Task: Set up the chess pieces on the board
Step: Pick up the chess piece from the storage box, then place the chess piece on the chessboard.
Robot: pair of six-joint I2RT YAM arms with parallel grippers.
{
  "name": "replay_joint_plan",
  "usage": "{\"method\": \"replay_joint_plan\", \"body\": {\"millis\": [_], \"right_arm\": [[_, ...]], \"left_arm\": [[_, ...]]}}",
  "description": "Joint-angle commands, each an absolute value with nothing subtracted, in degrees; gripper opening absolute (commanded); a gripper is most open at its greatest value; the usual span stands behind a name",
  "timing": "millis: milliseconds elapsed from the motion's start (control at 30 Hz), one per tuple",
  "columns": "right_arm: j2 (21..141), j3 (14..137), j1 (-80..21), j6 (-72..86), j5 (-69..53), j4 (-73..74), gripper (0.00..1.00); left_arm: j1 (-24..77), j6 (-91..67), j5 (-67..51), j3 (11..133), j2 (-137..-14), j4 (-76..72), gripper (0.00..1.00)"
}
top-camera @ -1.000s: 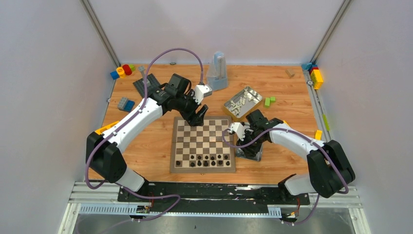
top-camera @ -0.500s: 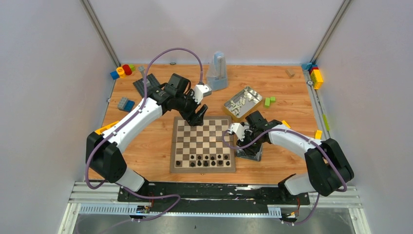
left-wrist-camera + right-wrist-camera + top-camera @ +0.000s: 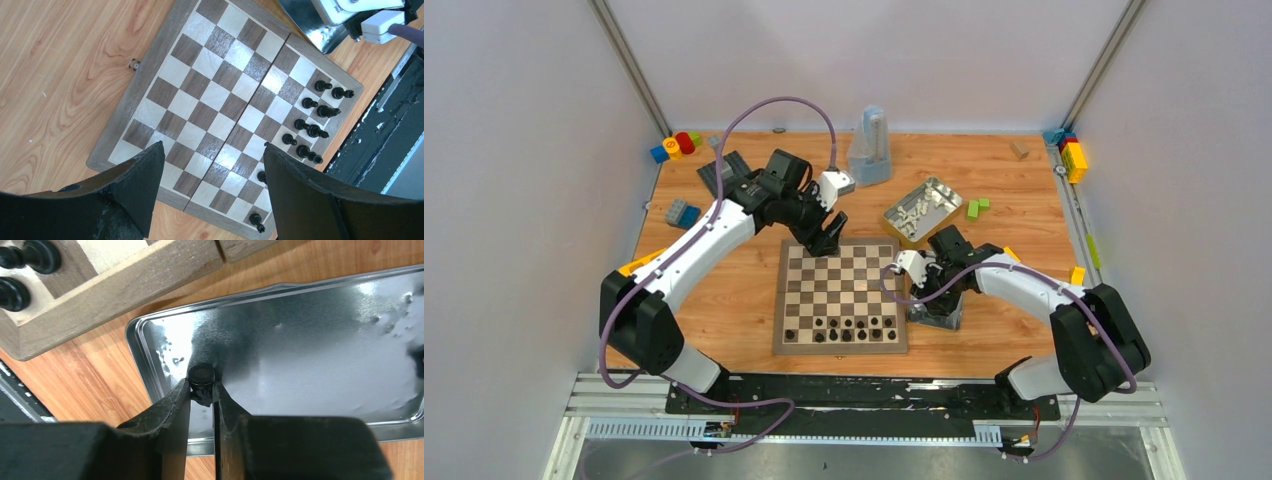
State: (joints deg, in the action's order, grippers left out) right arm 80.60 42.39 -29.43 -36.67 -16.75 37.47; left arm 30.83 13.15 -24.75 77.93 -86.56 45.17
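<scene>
Right claw (image 3: 201,387) pinches 1 glossy black chess piece (image 3: 201,374) inside the shiny metal tin (image 3: 325,330) for lifting; I hold left claw (image 3: 212,146) spread over the checkered wooden board (image 3: 200,100).

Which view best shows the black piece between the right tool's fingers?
Right wrist: the black piece stands close up, gripped in the right tool, inside the tin. From the top, the right arm hides it; the left wrist misses it.

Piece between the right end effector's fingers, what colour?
Black piece, clearest in the right wrist view.
</scene>
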Motion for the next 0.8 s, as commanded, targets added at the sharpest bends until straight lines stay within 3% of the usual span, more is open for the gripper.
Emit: {"method": "replay_joint_plan", "body": {"millis": [0, 300, 767], "right_arm": [[79.3, 47.0, -29.2, -36.6, -20.3, 39.6, 0.05], [81.5, 57.2, -30.1, -35.0, -27.0, 41.1, 0.06], [100.5, 73.6, -41.4, -32.0, -24.6, 37.4, 0.10]], "left_arm": [[28.8, 12.8, -25.6, 77.6, -83.5, 43.4, 0.80], [24.1, 6.5, -33.3, 75.3, -84.4, 38.3, 0.79], [13.4, 4.7, -36.5, 71.9, -86.1, 38.7, 0.77]]}}
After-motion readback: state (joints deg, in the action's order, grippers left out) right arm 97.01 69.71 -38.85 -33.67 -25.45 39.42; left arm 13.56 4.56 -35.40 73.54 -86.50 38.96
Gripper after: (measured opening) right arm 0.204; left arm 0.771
